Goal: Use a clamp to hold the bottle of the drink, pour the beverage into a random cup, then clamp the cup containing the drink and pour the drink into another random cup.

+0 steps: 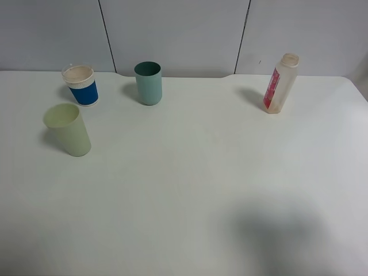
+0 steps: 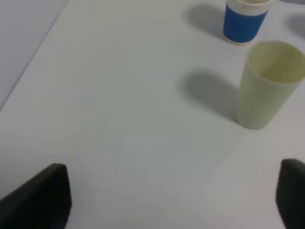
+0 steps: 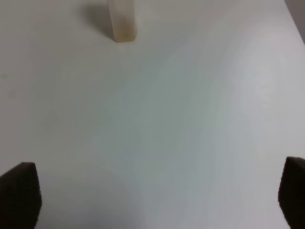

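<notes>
**Both end effectors empty, all four items standing on the counter**

Left to right across the white counter (image 1: 190, 190):

- Pale green tumbler (image 1: 68, 130), nearest the left edge, upright, looks empty inside. Left wrist view shows it close ahead of the left end effector (image 2: 174, 195), not touching.
- Short blue-banded cup (image 1: 80, 85) just behind the green one, near the back edge. White rim; inside looks pale beige, can't tell if that's liquid or the cup wall.
- Teal tumbler (image 1: 149, 83) to the right of the blue cup, same back row, apart from it, upright, dark inside.
- Bottle (image 1: 280, 84) well off to the right, back of the counter, uncapped, red-pink label facing left. Looks slightly tilted in the overhead view. Contents not readable.

End effectors: neither shows in the overhead view. Left one: only two dark finger tips at the frame corners, gap partway open, nothing between them. Right end effector (image 3: 157, 195): fingers spread wide, nothing held, bottle well ahead of it.
</notes>
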